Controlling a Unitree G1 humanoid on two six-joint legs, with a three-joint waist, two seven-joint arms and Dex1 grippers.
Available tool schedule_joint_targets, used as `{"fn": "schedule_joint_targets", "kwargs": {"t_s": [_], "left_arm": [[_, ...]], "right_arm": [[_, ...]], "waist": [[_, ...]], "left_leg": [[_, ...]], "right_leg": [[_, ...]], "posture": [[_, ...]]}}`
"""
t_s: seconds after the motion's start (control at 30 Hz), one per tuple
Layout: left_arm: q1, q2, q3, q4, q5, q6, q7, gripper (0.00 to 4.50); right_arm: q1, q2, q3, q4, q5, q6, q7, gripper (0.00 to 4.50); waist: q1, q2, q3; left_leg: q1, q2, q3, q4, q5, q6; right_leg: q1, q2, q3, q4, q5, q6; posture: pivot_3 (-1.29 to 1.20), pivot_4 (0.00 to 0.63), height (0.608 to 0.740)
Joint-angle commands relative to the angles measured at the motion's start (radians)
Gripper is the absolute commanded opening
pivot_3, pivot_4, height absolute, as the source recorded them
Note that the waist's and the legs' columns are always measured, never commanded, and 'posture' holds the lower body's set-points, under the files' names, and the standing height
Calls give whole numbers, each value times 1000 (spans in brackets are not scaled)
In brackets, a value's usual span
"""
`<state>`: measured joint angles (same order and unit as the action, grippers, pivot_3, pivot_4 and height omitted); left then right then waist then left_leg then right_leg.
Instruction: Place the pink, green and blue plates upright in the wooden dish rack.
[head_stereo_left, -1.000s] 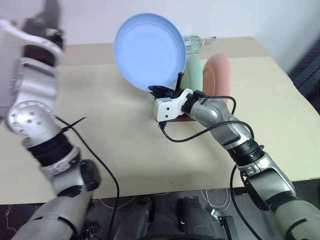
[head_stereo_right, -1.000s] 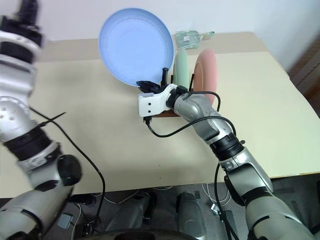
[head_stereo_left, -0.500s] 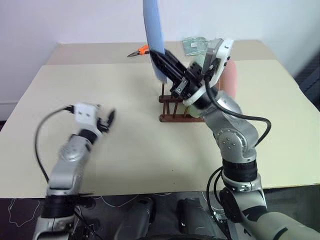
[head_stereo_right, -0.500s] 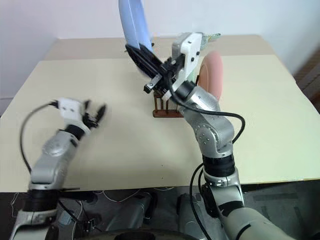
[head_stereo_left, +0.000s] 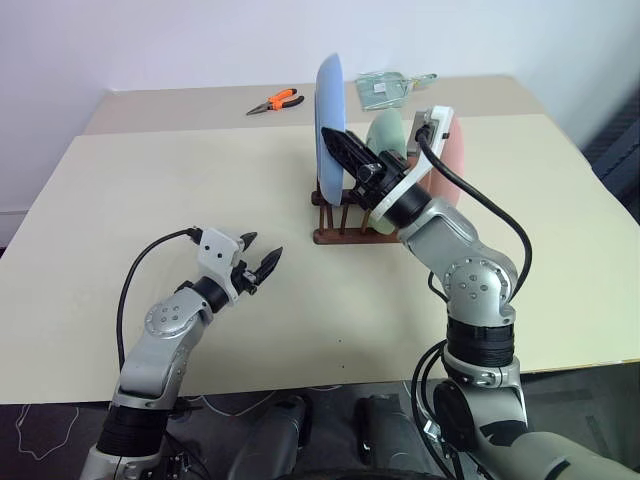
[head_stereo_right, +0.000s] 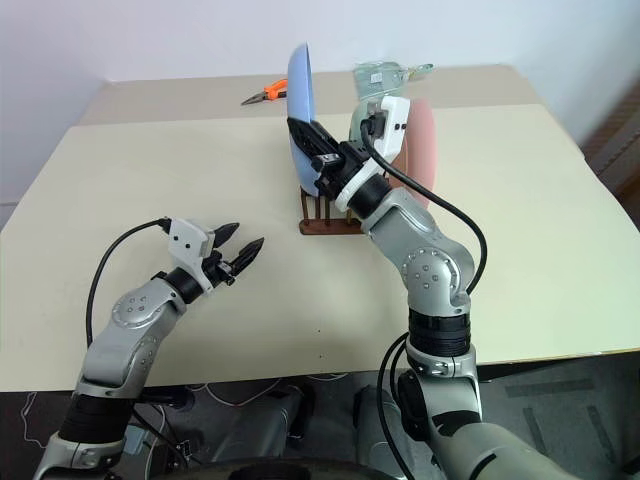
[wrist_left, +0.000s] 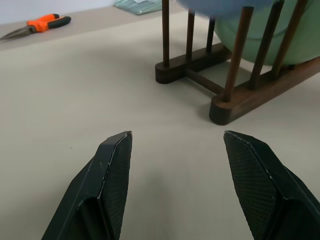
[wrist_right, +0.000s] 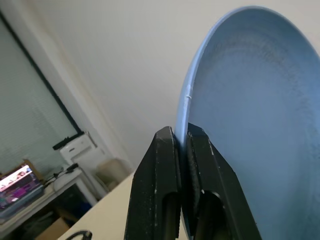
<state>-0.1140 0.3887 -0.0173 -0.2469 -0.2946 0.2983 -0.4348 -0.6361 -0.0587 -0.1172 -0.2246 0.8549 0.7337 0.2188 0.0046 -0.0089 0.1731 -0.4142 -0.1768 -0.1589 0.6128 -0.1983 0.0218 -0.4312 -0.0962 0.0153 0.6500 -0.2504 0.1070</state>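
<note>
The blue plate stands on edge over the left end of the wooden dish rack. My right gripper is shut on its rim, seen close up in the right wrist view. The plate's lower edge is down among the pegs; I cannot tell whether it rests on the rails. The green plate and the pink plate stand upright in the rack to the right of the blue plate. My left gripper hovers low over the table, left of the rack, open and holding nothing, pointing at the rack.
Orange pliers lie at the back left of the table. A clear plastic packet lies behind the rack. The beige tabletop stretches left and in front of the rack.
My right gripper turned the blue plate from face-on to edge-on and lowered it to the rack's left end. My left arm dropped from high at the left to low over the table.
</note>
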Motion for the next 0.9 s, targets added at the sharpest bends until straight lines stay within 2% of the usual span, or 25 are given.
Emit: {"fn": "schedule_joint_targets", "kwargs": {"t_s": [0.03,0.07,0.17,0.2,0.27,0.37,0.7,0.77,0.9], "left_arm": [[-11,-3,12,-45,0,-2,-6,2963],[-11,-2,10,-46,1,0,-7,2963],[-5,-3,7,-51,3,3,-9,2996],[-4,-3,5,-52,5,3,-10,2996],[-3,-3,1,-52,9,2,-13,2996],[-3,-8,-1,-51,10,4,-15,2996],[3,-16,-7,-57,14,11,-23,2996],[2,-19,-8,-56,16,12,-23,2996],[-2,-25,-2,-47,14,12,-25,2996]], "right_arm": [[-58,11,-46,34,51,30,-45,0],[-66,3,-44,50,40,34,-47,0],[-76,-11,-29,61,19,38,-40,1025],[-78,-13,-22,58,11,36,-38,1424],[-82,-23,-3,48,-17,24,-29,2543],[-91,-50,43,22,-84,-5,-3,3980],[-171,-244,193,-30,-428,-232,122,3980],[-189,-268,188,-14,-476,-277,130,3980],[-220,-300,136,9,-461,-267,174,3980]], "waist": [[-1,0,0],[-1,0,0],[0,0,0],[0,0,0],[-1,0,0],[0,0,0],[0,0,0],[1,0,0],[2,0,0]], "left_leg": [[0,0,0,0,0,0],[0,0,0,0,0,0],[0,0,0,0,0,0],[0,0,0,0,0,0],[0,0,0,0,0,0],[0,0,0,0,0,0],[0,0,0,0,0,0],[0,0,0,0,0,0],[0,0,0,0,0,0]], "right_leg": [[0,0,0,0,0,0],[0,0,0,0,0,0],[0,0,0,0,0,0],[0,0,0,0,0,0],[0,0,0,0,0,0],[0,0,0,0,0,0],[0,0,0,-1,0,0],[0,0,0,-1,0,0],[0,0,0,-1,0,0]], "posture": [[0,150,729],[0,150,729],[0,150,729],[0,150,729],[0,150,729],[0,150,729],[0,150,729],[0,150,729],[0,150,729]]}}
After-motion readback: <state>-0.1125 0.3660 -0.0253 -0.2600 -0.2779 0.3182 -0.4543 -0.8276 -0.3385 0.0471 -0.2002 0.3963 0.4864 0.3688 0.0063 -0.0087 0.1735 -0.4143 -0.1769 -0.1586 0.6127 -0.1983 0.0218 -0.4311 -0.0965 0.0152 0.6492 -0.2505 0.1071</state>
